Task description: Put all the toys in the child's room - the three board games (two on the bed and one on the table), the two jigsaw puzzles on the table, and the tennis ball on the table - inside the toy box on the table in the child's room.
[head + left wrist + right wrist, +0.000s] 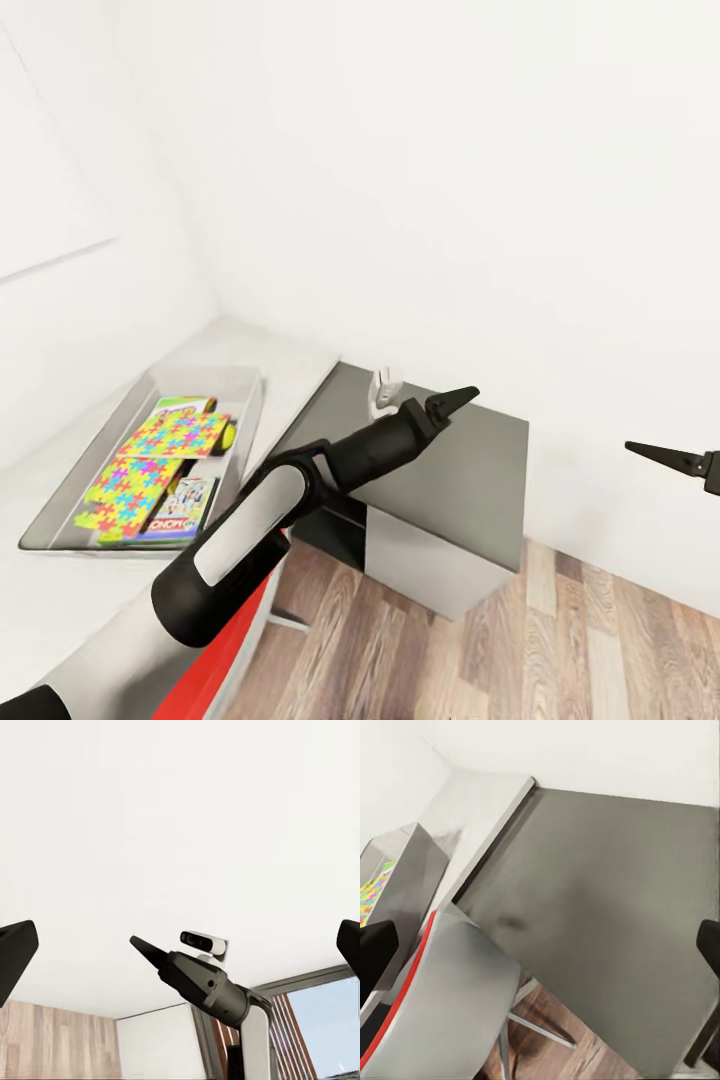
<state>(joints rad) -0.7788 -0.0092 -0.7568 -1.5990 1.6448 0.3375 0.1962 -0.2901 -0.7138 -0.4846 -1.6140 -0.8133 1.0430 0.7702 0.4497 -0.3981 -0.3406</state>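
The left arm [250, 530], black with a pale grey panel, rises across the foreground of the head view, its gripper [452, 402] held above the dark cabinet [470, 470], fingers reading as a single closed point from this angle; the left wrist view shows both fingertips [15, 956] wide apart at the frame edges, so the jaws stand open and empty. Well to the left of that gripper, the toy box [70, 490] sits on the pale table [290, 365], against the white wall. Inside it lie two jigsaw puzzles [160, 455], overlapping, with the tennis ball [229, 434] just beside the upper one at the box's right wall, and the Monopoly box [180, 505] partly under the lower puzzle. A green-edged game box [185, 405] peeks out beyond the puzzles. The small white object [386, 390] near the left gripper is that arm's own wrist camera. The right gripper [670, 458] hangs at the right edge, over the wood floor [560, 640], far from the box; its wrist view shows dark fingertips [376, 960] spread apart above the cabinet and a red-trimmed chair [442, 1012], empty.
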